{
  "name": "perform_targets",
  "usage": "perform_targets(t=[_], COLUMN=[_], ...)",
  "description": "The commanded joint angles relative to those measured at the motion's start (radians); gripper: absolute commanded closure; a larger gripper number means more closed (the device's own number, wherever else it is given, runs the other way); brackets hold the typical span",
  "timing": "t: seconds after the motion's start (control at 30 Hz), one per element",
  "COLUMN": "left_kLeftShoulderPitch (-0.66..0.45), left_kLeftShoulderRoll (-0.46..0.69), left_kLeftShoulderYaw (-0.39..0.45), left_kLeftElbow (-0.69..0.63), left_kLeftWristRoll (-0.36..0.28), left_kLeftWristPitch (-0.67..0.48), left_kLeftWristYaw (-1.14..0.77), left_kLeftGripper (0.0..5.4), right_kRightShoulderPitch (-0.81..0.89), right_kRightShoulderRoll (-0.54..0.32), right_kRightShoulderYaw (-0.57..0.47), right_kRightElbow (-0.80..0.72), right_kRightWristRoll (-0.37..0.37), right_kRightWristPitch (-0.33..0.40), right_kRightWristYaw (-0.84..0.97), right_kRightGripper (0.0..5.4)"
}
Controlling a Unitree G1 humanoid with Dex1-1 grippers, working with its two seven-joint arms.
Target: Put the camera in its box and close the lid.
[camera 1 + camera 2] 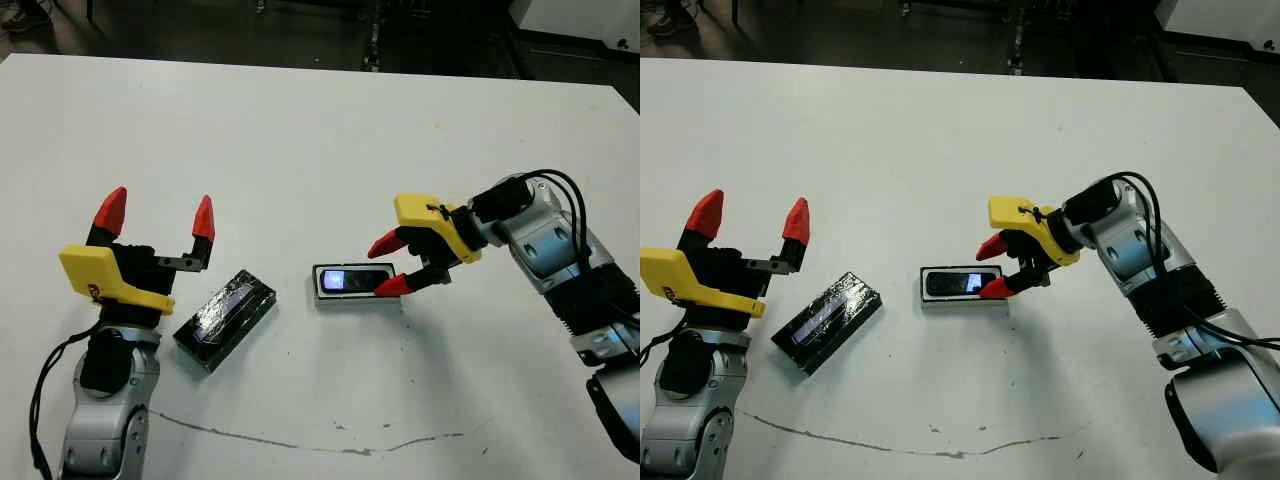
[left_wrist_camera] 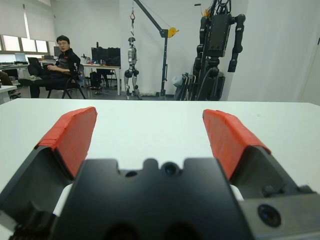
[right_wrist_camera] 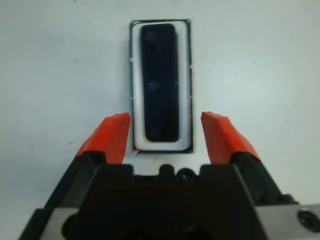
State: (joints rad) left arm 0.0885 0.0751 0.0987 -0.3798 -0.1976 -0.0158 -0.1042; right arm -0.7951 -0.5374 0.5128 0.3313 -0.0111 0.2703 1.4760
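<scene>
So the camera [image 3: 159,82] is sitting flat inside the box [image 3: 186,75], near the middle of the white table [image 1: 300,130]. The right gripper [image 1: 388,265] is at the box's 3 o'clock end, fingers spread wide on either side of that end, not gripping anything. The lid [image 1: 226,318] lies off at the box's 9 o'clock, well apart from it, shiny top up. The left gripper [image 1: 160,218] sits just past the lid's 10 o'clock, spread wide and empty.

A thin matte-black camera [image 3: 159,82] lies flat inside its shallow white box [image 3: 186,75] mid-table. The glossy black lid [image 1: 225,318] lies apart to its left, angled.
</scene>
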Motion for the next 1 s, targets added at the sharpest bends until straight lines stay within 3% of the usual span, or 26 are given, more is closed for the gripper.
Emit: perform_targets(t=[0.03, 0.1, 0.27, 0.5, 0.67, 0.8, 1.0], left_kLeftShoulderPitch=[0.014, 0.014, 0.015, 0.014, 0.013, 0.011, 0.006], left_kLeftShoulderRoll=[0.004, 0.006, 0.003, 0.004, 0.005, 0.011, 0.039], left_kLeftShoulderYaw=[0.002, 0.002, 0.003, 0.001, 0.001, 0.001, 0.004], left_kLeftElbow=[0.005, 0.004, 0.001, 0.005, -0.001, -0.006, -0.017], left_kLeftWristRoll=[0.000, 0.004, 0.003, 0.010, 0.011, -0.003, -0.015], left_kLeftWristPitch=[0.000, 0.001, 0.006, -0.001, 0.003, 0.013, 0.040], left_kLeftWristYaw=[-0.006, -0.005, -0.001, -0.003, -0.004, -0.015, -0.048], left_kLeftGripper=[0.00, 0.00, 0.00, 0.00, 0.00, 0.00, 0.00], right_kRightShoulderPitch=[0.004, 0.003, -0.016, -0.037, 0.006, 0.101, 0.354], right_kRightShoulderRoll=[-0.011, -0.010, -0.016, -0.054, -0.079, -0.069, 0.027], right_kRightShoulderYaw=[-0.002, -0.011, -0.048, -0.137, -0.279, -0.432, -0.625], right_kRightElbow=[0.032, 0.040, 0.043, -0.015, -0.112, -0.235, -0.461], right_kRightWristRoll=[-0.007, -0.003, 0.022, 0.065, 0.161, 0.258, 0.388], right_kRightWristPitch=[-0.054, -0.064, 0.000, 0.066, 0.108, 0.200, 0.230], right_kRightWristYaw=[0.023, 0.026, 0.045, 0.043, -0.027, -0.176, -0.449], right_kRightGripper=[1.13, 0.83, 0.02, 0.01, 0.01, 0.01, 0.01])
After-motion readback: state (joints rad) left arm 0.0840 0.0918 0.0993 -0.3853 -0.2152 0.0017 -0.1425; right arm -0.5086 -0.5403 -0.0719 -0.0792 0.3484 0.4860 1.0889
